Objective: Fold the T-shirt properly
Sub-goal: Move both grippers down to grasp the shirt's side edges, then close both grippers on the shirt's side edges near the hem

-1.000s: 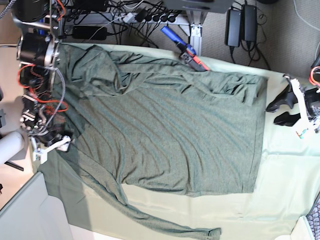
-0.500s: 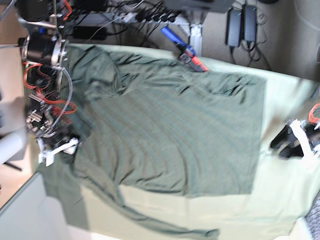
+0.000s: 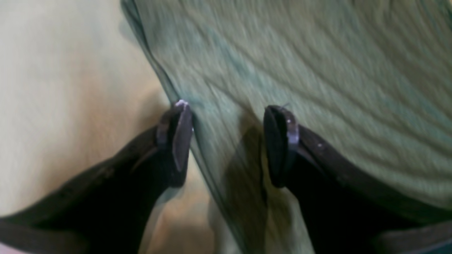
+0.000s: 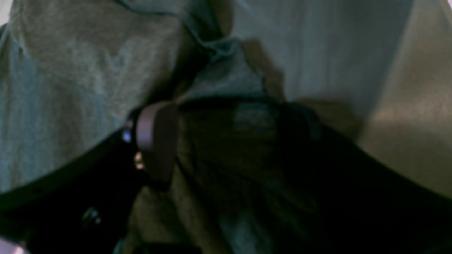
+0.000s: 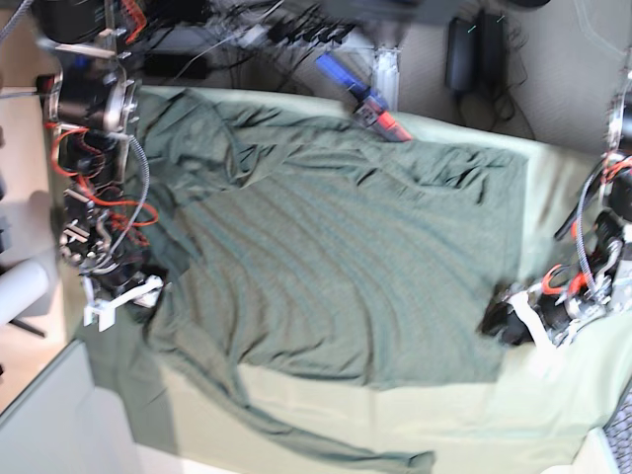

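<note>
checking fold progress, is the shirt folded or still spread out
Mostly spread: the shirt lies flat across the table, wrinkled near its top edge, one long sleeve trailing out.

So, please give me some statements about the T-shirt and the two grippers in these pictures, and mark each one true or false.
1. The T-shirt lies spread out on the table sheet. True.
2. The left gripper is shut tight. False: its jaws stand apart, straddling the shirt's edge.
3. The left gripper is at the hem side of the shirt, on the right of the base view. True.
4. The shirt is already folded into a neat small rectangle. False: it lies open, with one long sleeve trailing along the bottom of the base view.
5. The right gripper is far from the shirt. False: it is at the shirt's sleeve end, with cloth between its jaws.
</note>
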Controlling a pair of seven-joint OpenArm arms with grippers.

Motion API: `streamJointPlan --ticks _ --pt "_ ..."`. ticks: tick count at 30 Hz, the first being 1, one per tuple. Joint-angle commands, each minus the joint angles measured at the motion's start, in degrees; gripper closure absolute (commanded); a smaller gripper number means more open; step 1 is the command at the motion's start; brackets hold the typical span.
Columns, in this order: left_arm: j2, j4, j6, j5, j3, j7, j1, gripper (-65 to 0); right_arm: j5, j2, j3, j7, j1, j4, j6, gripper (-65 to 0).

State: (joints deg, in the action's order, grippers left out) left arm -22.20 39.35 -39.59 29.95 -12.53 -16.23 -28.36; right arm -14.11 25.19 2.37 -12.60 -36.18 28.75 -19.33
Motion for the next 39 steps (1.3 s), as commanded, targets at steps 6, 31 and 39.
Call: streamJointPlan --ticks 6,31,39 --pt "0.42 -1.51 -0.41 -2.43 0.17 1.92 -1.81 -36.1 0.02 0.35 0.02 -0.31 -1.09 0.39 -1.68 -42.5" --pt "-4.17 -0.98 -0.41 -2.05 0.17 0.76 -0.46 -1.3 -3.04 7.04 0.35 -5.66 10.10 22.95 -1.68 0.0" --pt "-4.52 0.02 -0.41 1.09 0.17 -1.64 0.83 -1.3 -3.04 8.79 5.88 -5.73 18.08 32.30 -1.68 0.0"
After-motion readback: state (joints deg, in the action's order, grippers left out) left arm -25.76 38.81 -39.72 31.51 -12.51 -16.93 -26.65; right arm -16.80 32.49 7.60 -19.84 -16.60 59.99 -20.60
